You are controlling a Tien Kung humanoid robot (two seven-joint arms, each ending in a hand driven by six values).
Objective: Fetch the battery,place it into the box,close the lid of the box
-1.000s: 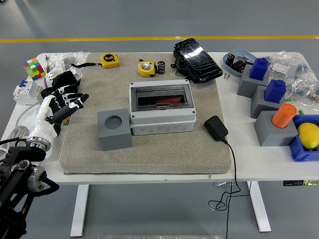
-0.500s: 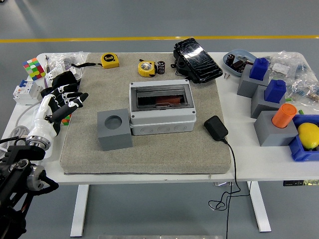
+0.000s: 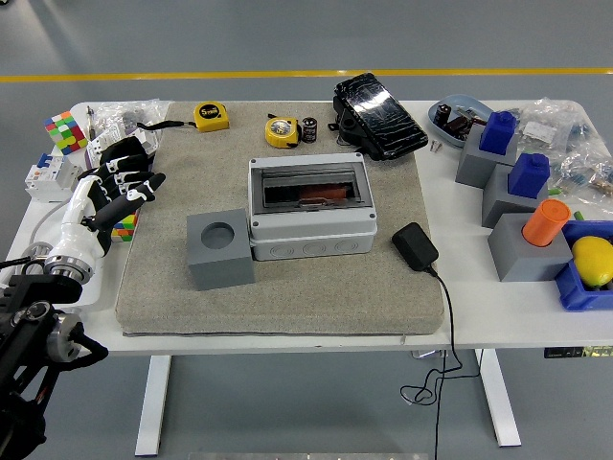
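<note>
The grey box [image 3: 308, 213] stands in the middle of the tan mat [image 3: 287, 287]. Through its dark top panel I see a reddish-brown object [image 3: 316, 197] inside. A small black cylindrical battery [image 3: 309, 129] stands upright at the mat's far edge, beside a yellow tape measure [image 3: 281, 132]. My left hand [image 3: 124, 187] hovers at the mat's left edge, well left of the box. Its fingers are spread and hold nothing. My right arm does not show.
A grey cube with a round hole [image 3: 220, 248] touches the box's left side. A black adapter [image 3: 415, 245] with its cable lies to the right, and a black pack [image 3: 378, 115] sits behind. Grey blocks with blue and orange pieces [image 3: 517, 192] fill the right. Colour cubes [image 3: 65, 131] lie far left.
My left hand has drawn back a little to the left and away from the mat, fingers still spread. Nothing else has moved.
</note>
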